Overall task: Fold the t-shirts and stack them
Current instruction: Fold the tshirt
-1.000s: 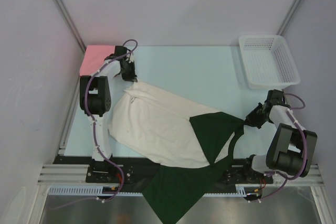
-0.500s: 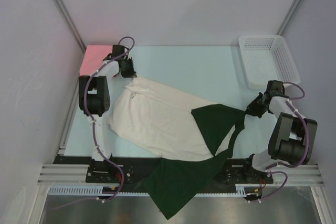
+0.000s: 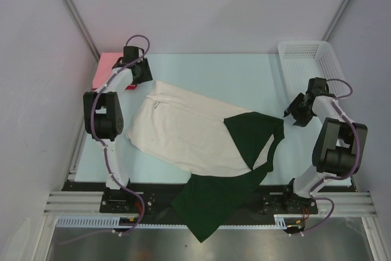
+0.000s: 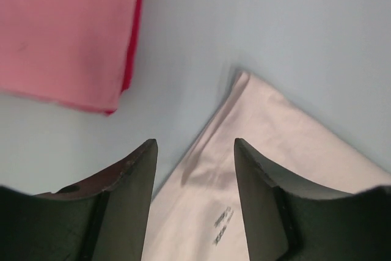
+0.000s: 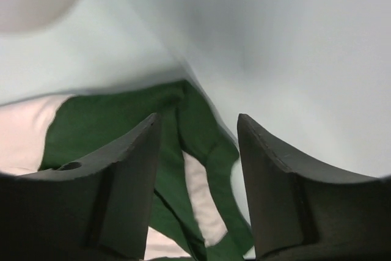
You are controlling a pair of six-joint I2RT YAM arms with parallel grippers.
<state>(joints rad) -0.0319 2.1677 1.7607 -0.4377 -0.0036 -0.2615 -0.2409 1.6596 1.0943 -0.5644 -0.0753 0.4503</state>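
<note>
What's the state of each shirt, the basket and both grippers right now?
cream-and-green shirt: unfolded, spread flat, green part hanging over the near edge of the table.
pink shirt: folded, lying flat at the far left corner.
basket: upright, looks empty.
left gripper: open, holding nothing.
right gripper: open, holding nothing.

This looks like a robot test cell in a lab: a left arm (image 3: pixel 104 117) and a right arm (image 3: pixel 335 151), white and black with purple cables (image 3: pixel 112 163) looped along them, are bolted to a metal rail (image 3: pixel 73 203) at the near edge of a pale-blue table (image 3: pixel 244 74). Plain pale walls (image 3: pixel 208 4) on slanting metal posts (image 3: pixel 73 13) box the table in, and a white plastic basket (image 3: pixel 311 71) sits at its far right corner
</note>
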